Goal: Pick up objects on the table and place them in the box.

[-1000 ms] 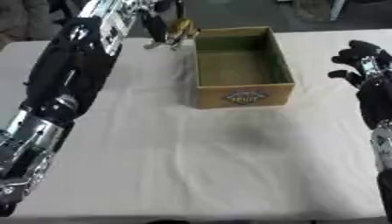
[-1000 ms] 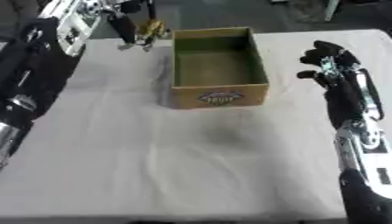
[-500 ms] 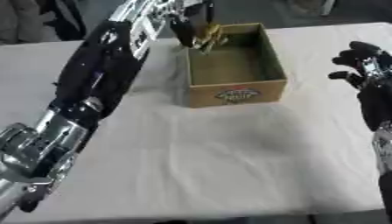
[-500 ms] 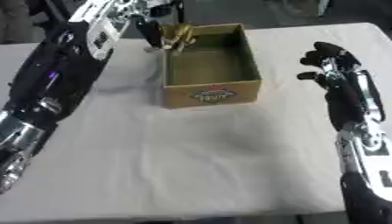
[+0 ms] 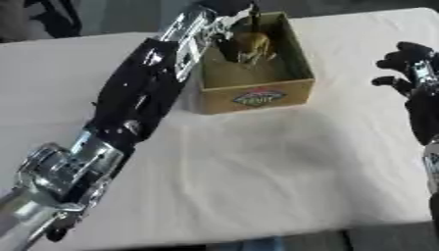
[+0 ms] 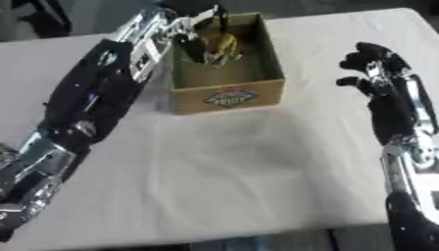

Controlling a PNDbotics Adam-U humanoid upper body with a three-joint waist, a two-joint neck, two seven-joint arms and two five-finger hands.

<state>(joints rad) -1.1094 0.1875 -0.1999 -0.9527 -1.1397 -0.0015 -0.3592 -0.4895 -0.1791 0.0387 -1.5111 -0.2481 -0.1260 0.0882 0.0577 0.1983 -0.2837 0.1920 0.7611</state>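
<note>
The robot's left arm is stretching in a long diagonal from the lower left corner up across the white table (image 5: 257, 186), its black and silver forearm crossing over the left wall of the cardboard box (image 5: 257, 95). At the end of it, the left hand (image 6: 195, 12) is reaching over the far part of the box, its fingers curling down around a small yellowish-brown object (image 6: 221, 46), whose shape I cannot make out further. That object is hanging inside the open box, near its middle, below the rim; whether it is touching the box floor cannot be told. The box itself is sitting on the far middle of the table, with a diamond-shaped printed label on its near wall. Well to the right, apart from the box, the right hand (image 6: 370, 66) is hovering above the table's right edge, raised upright at the end of its forearm, its dark fingers loosely spread and slightly bent, holding nothing.
</note>
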